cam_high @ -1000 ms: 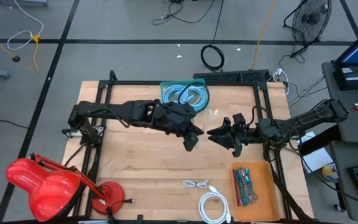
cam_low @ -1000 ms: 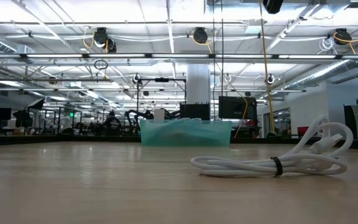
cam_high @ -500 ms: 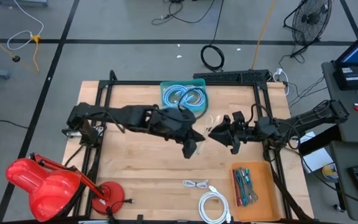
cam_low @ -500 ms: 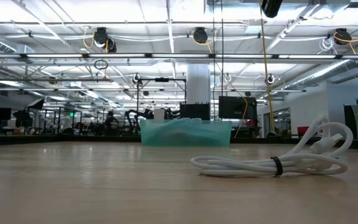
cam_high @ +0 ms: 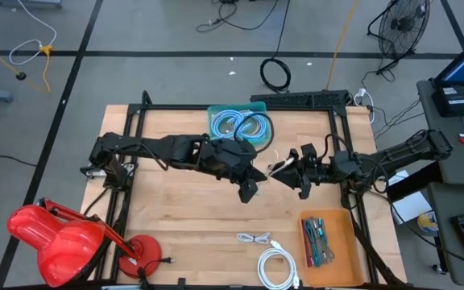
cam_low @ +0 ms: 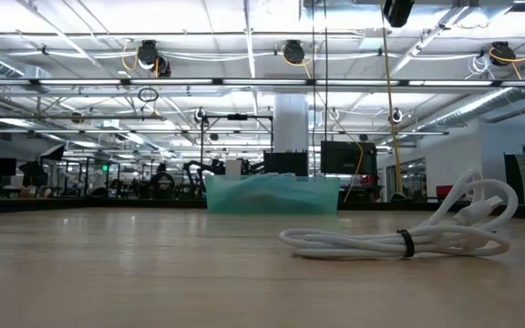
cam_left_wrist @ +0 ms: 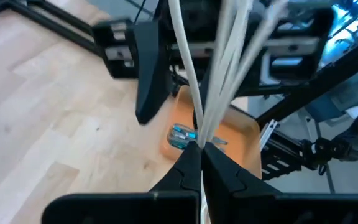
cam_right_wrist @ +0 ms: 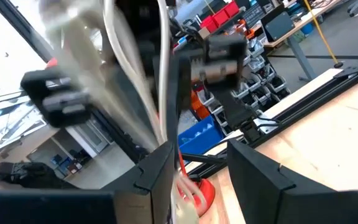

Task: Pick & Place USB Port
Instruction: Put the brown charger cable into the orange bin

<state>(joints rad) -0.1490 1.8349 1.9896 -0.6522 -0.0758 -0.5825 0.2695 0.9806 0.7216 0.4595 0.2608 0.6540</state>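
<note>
Overhead, the left gripper (cam_high: pixel 249 191) sits near the middle of the table, its fingers pressed together on a white USB cable (cam_left_wrist: pixel 207 74); in the left wrist view the strands rise straight out from between the two dark fingertips (cam_left_wrist: pixel 189 163), pinched tight where the tips meet; the right gripper (cam_high: pixel 284 170) hangs just to the right of it, fingers (cam_right_wrist: pixel 157 167) spread apart, with the same cable's strands lying against one finger and blurred above; whether those fingers actually press the cable cannot be told; from above a short pale stretch of cable bridges the small gap between the two grippers, both raised over the wooden table (cam_high: pixel 176 217).

Farther out, a teal bin (cam_high: pixel 240 122) holding coiled blue-white cables stands at the far edge, just beyond the left arm; an orange tray (cam_high: pixel 341 242) with small blue and red pieces lies at the near right; a small bundled cable (cam_high: pixel 254 238) and a larger white coil (cam_high: pixel 277 267) rest on the near side, well apart from both grippers; a red lamp (cam_high: pixel 55 240) sits at the near left corner.
</note>
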